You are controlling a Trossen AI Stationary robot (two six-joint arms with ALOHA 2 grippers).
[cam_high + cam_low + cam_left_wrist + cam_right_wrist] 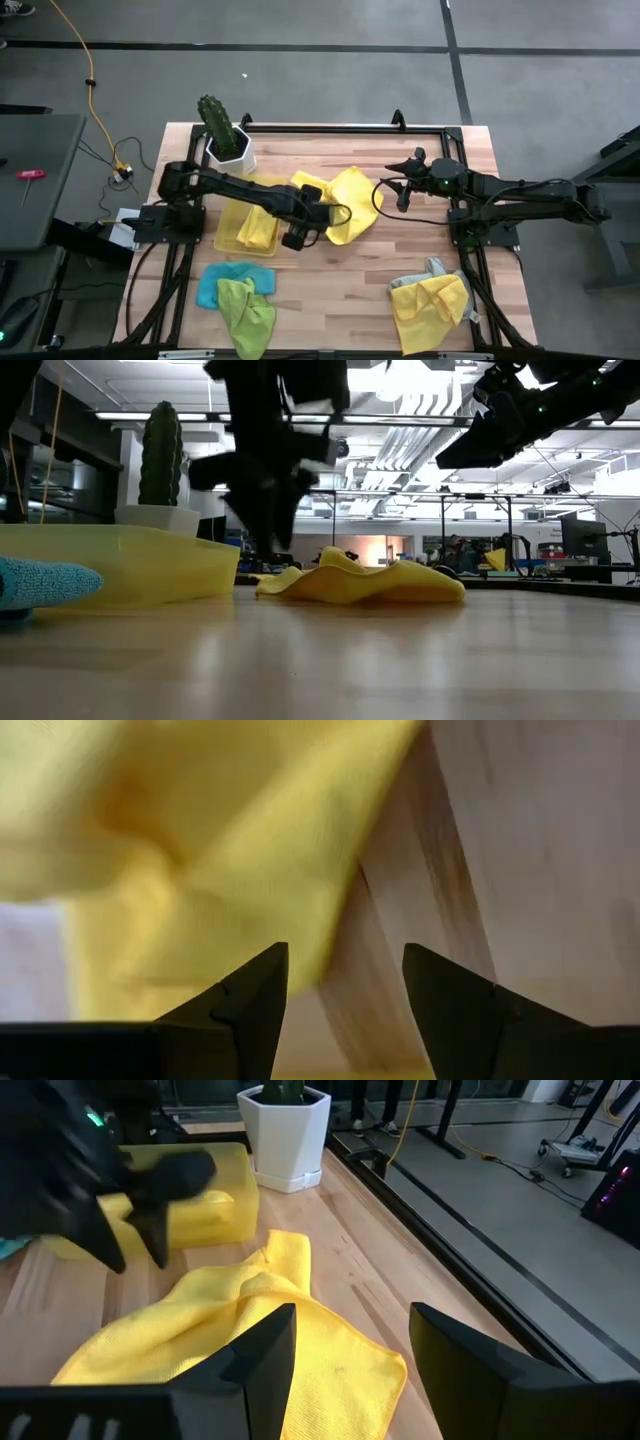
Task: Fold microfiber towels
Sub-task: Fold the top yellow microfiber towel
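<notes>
The table [350, 290] carries it all, pale wood under two dark arms. At ten o'clock sits the yellow tray [232, 222], with a yellow cloth folded inside it [258, 230]. Just past the tray, at eleven, a cactus [215, 122] stands in its white pot [232, 155].

Dead centre, a yellow towel [352, 200] lies loose and rumpled on the wood, touching nothing but the table. The left gripper [297, 238] hangs at the towel's nine o'clock edge, between towel and tray, its fingers [245, 1005] spread and empty, with yellow cloth and bare wood showing beyond them.

The right gripper [402, 195] hovers off the towel's three o'clock side, raised clear of the table, jaws apart and holding nothing.

Down at seven o'clock, a blue towel [212, 285] lies with a green towel [245, 310] heaped partly over it. At five o'clock, another yellow towel [430, 305] sits bunched against a grey one [420, 278].
</notes>
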